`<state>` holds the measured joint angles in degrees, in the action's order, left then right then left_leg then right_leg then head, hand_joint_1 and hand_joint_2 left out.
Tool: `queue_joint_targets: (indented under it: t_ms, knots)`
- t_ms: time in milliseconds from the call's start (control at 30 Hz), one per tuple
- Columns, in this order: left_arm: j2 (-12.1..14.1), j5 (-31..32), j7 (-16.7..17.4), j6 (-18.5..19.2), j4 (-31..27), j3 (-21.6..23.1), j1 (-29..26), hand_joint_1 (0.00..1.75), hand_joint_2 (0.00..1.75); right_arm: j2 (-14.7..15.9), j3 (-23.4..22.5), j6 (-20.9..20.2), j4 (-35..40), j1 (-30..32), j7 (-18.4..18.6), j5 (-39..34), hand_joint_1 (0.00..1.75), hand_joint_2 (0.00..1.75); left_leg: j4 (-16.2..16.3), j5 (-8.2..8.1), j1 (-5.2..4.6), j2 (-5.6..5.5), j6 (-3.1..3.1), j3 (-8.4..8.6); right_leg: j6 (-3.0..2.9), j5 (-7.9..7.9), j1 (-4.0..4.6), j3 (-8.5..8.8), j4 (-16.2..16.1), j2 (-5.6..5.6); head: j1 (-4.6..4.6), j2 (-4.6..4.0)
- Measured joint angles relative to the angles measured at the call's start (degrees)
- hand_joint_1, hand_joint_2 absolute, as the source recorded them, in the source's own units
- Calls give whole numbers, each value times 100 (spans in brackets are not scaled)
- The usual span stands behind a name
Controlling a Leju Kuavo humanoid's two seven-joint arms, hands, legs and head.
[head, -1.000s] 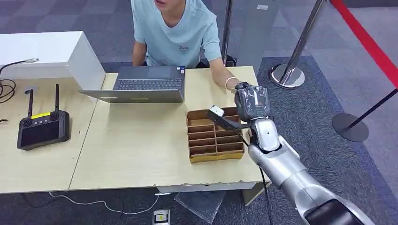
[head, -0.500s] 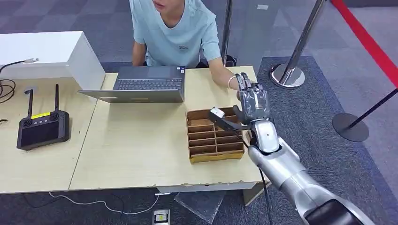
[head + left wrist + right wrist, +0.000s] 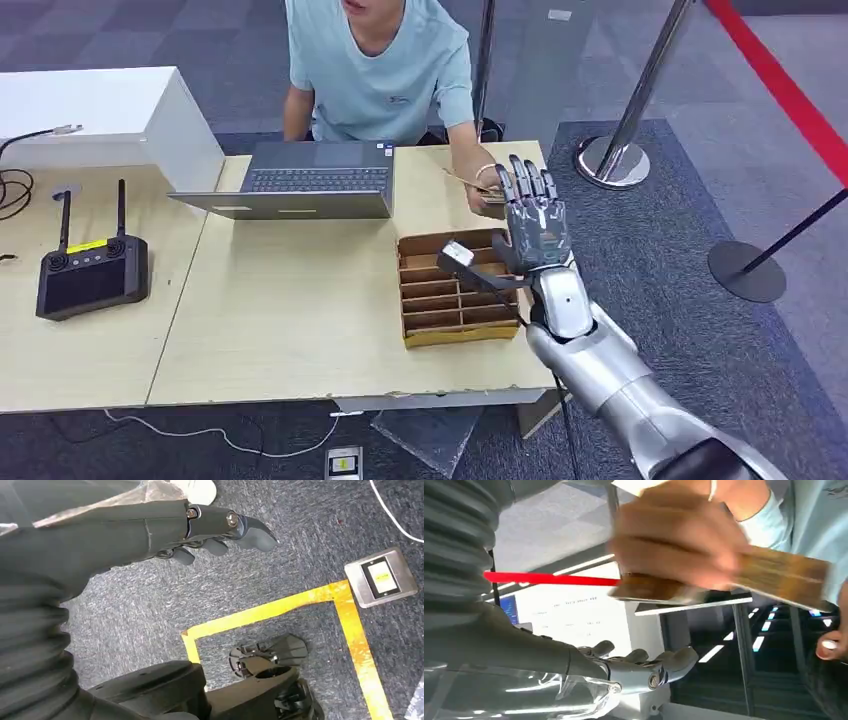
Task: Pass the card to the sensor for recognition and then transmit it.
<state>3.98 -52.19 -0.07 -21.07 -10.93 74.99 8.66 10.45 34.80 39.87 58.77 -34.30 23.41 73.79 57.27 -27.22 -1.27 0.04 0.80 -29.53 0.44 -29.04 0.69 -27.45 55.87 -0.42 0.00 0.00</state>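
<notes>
Holding my right robot hand [image 3: 533, 215] raised above the far right corner of the surface [image 3: 290, 310], I find its fingers spread and upright, gripping nothing. The card [image 3: 462, 178] is in the person's hand [image 3: 478, 190], just beyond my fingertips at the far right edge; in the right wrist view the same card [image 3: 774, 577] shows as a brownish slab pinched in that hand [image 3: 679, 535], blurred, so its exact tilt cannot be read. My left robot hand [image 3: 210, 530] hangs over the grey carpet, fingers open and nearly straight, holding nothing.

The cardboard divider tray [image 3: 457, 290] sits near the right edge of the surface, just left of my right forearm. A small dark device on an arm [image 3: 458, 254] stands over the tray's far right part; this is my right wrist camera. A laptop [image 3: 305, 180] lies at the far edge, a controller [image 3: 90, 275] at the left.

Risks, as judgement: closing my fingers while the card sits off-centre could nip the person's fingers or clip only the card's edge, letting it drop into the tray. Lowering the arm carelessly could strike the wrist camera against the tray.
</notes>
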Motion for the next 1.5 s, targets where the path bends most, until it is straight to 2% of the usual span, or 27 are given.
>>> queue_joint_targets:
  t_ms: [233,367,567,733,1333,1500]
  knots:
    - [2,-9,-20,-13,0,2,-20,0,175,0,-204,2,477,261,-326,181,0,175,0,0,0,0,0,-1,0,0,0,-1,0,0,0,0]
    - [4,-42,-55,-39,0,2,-20,0,175,26,-293,-68,864,361,-315,57,0,175,0,0,0,0,0,0,0,0,0,-1,0,0,0,0]
    - [7,-48,-72,-52,0,2,-9,0,175,114,-332,-385,1337,425,-181,-15,0,175,0,0,0,1,0,1,0,0,0,-1,0,0,0,0]
    - [7,-48,-72,-55,0,2,15,0,175,199,-391,-385,1554,415,-136,-81,0,175,0,0,0,0,0,0,0,0,0,-1,0,0,0,0]
    - [-15,-243,-195,-138,0,-4,-42,0,175,409,-424,-518,1788,399,-146,-123,0,175,0,0,0,1,0,-4,0,0,-1,-5,0,0,2,0]
    - [-20,-216,-72,-76,0,-4,-59,0,175,483,-424,-662,1939,432,-125,-118,0,175,0,0,0,0,0,-5,0,0,-1,-5,0,0,2,0]
